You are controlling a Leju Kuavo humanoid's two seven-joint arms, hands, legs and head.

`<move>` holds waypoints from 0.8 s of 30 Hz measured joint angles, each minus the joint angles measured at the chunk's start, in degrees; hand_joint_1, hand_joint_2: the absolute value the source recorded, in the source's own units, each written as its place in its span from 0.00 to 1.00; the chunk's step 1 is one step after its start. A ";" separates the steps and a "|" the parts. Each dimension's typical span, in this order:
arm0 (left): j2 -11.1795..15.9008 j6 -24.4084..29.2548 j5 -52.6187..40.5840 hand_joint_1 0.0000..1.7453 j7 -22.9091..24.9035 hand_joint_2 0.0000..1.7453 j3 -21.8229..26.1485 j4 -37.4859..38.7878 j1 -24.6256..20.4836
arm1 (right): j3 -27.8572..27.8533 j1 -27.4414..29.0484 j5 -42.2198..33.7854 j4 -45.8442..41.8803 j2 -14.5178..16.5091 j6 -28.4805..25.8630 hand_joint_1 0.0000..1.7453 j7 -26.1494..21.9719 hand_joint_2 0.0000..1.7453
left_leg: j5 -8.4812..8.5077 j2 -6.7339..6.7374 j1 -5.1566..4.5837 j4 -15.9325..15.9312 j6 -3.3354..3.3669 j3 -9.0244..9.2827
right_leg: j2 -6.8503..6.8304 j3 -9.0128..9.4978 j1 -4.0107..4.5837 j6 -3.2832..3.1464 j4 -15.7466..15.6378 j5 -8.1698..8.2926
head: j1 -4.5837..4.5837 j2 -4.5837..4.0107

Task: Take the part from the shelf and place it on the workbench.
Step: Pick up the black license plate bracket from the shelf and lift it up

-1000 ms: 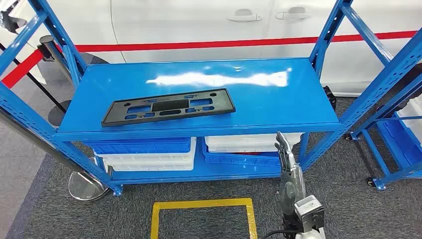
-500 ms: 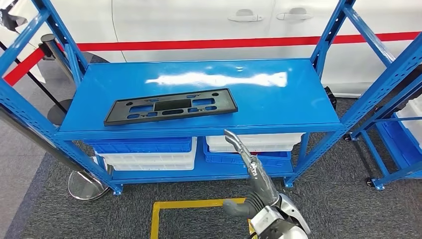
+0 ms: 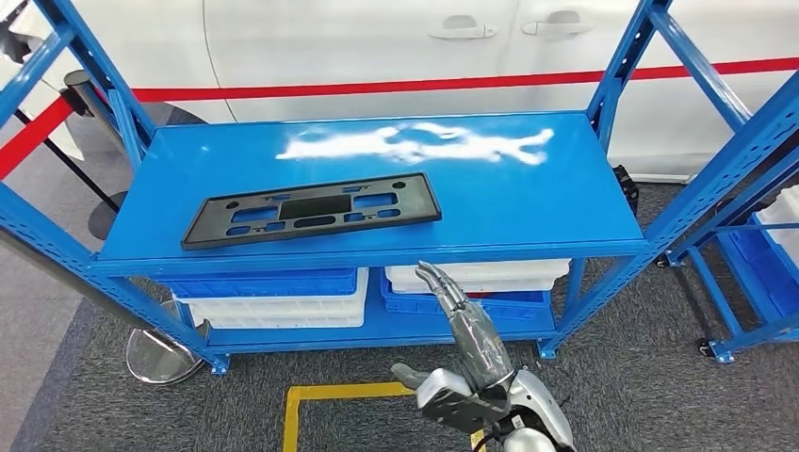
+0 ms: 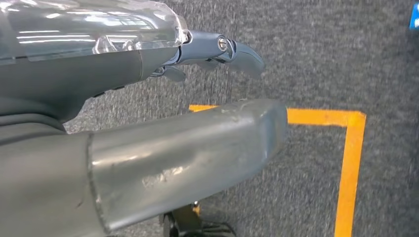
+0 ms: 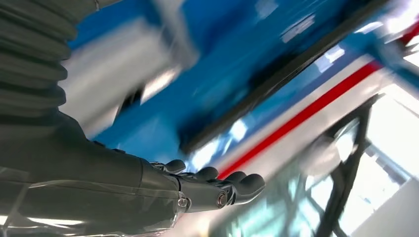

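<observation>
While the black part (image 3: 312, 210) lay flat on the blue shelf (image 3: 528, 202), the right hand (image 3: 466, 331) hovered below its front edge, fingers spread, holding nothing.

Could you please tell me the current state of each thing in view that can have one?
Flat black plastic part with cut-outs: lying flat on the blue metal shelf's top level, untouched.
Right hand: open, raised before the shelf, holding nothing.
Left hand: holding nothing, over grey carpet.
</observation>
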 joint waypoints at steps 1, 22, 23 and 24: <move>0.01 -0.04 -0.46 0.00 -0.05 0.00 0.04 0.00 -0.05 | 0.42 -0.10 8.64 0.34 0.31 -3.49 0.00 1.70 1.00 | -0.81 0.02 0.07 1.33 -0.30 -0.46 | -0.04 0.34 -0.13 -0.30 -0.32 -0.10 | -0.04 0.00; 2.00 -0.98 -5.72 0.00 0.68 0.00 1.30 0.13 0.01 | 5.36 -0.79 32.41 6.96 4.94 -20.18 0.00 4.70 1.00 | 5.21 -0.14 -0.19 2.27 1.86 -7.07 | -0.06 -6.12 -0.05 1.35 16.64 -8.77 | 0.26 -0.01; 2.03 -1.10 -5.93 0.00 0.86 0.00 1.31 0.13 -0.01 | 5.58 -0.82 32.22 7.09 5.02 -20.18 0.00 4.69 1.00 | 5.16 -0.18 -0.42 2.27 1.92 -6.93 | -0.05 -5.20 0.17 0.88 14.53 -7.00 | 0.27 -0.01; 2.06 -1.22 -6.14 0.00 1.01 0.00 1.31 0.13 -0.06 | 5.77 -0.92 31.99 7.19 5.14 -20.15 0.00 4.69 1.00 | 5.09 -0.23 -0.64 2.27 1.98 -6.77 | -0.04 -3.39 0.50 0.22 10.71 -4.72 | 0.27 -0.01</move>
